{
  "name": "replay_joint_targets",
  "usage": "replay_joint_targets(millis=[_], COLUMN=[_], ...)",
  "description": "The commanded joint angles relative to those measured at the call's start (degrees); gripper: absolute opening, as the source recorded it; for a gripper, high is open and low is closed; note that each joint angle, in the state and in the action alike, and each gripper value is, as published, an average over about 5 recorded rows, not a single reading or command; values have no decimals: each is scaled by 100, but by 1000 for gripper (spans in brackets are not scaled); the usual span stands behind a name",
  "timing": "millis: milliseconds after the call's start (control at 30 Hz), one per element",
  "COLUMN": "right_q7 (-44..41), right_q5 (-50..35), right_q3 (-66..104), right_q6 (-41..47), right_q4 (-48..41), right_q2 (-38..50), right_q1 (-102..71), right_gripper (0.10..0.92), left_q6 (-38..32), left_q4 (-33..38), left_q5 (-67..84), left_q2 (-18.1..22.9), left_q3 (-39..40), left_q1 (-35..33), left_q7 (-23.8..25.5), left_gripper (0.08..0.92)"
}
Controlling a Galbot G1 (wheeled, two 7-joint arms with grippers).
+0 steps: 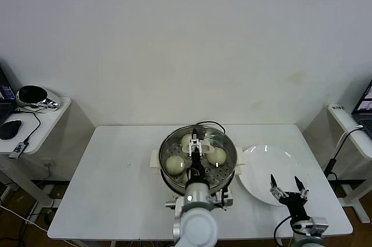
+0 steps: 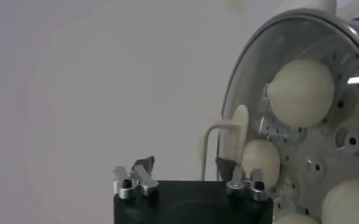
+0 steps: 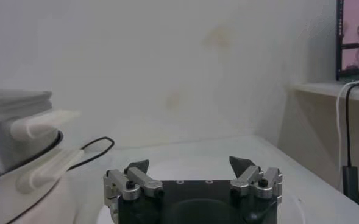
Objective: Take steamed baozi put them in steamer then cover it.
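The steamer (image 1: 164,147) stands mid-table with the clear glass cover (image 1: 225,144) resting on it. Through the glass I see four baozi (image 1: 174,164) (image 1: 217,156) (image 1: 186,140). My left gripper (image 1: 197,143) hovers right over the cover's cream bar handle (image 2: 229,135), jaws open and holding nothing; one fingertip (image 2: 225,165) stands beside the handle. In the left wrist view the baozi (image 2: 301,91) show under the cover (image 2: 252,67). My right gripper (image 1: 289,186) is open and empty above the white plate (image 1: 261,163).
The steamer's black cord (image 3: 97,146) loops on the white table (image 1: 116,171) behind it. Side tables flank the work table, the left one carrying a helmet-like object (image 1: 32,96) and a mouse. A monitor (image 3: 356,36) sits far right.
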State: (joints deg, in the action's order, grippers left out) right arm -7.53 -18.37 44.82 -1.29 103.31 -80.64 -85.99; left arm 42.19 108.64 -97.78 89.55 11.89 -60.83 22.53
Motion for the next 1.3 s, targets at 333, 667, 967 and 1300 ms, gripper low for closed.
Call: replay_joint_targets(millis=[333, 667, 967, 1300], right_q7=[-143, -382, -27, 66], right_q5=[150, 262, 358, 246], right_q3=[-34, -265, -299, -154], right_q6=[-60, -236, 40, 157], right_q4=[191, 565, 810, 1100], right_q2=[57, 213, 43, -6], right_q1=[-196, -639, -840, -1273], right_gripper=[823, 823, 823, 823], left_q6=[-443, -2401, -3289, -3134], left_q4=[1534, 2357, 1768, 1159], left_q5=[1259, 6701, 9792, 10556], left_q2=[-292, -1015, -917, -865], left_q3=[-529, -2997, -4609, -4812], left_q1=[-591, -1867, -3287, -4150], left_q7=[-943, -3281, -2704, -2196], left_gripper=[823, 823, 823, 823])
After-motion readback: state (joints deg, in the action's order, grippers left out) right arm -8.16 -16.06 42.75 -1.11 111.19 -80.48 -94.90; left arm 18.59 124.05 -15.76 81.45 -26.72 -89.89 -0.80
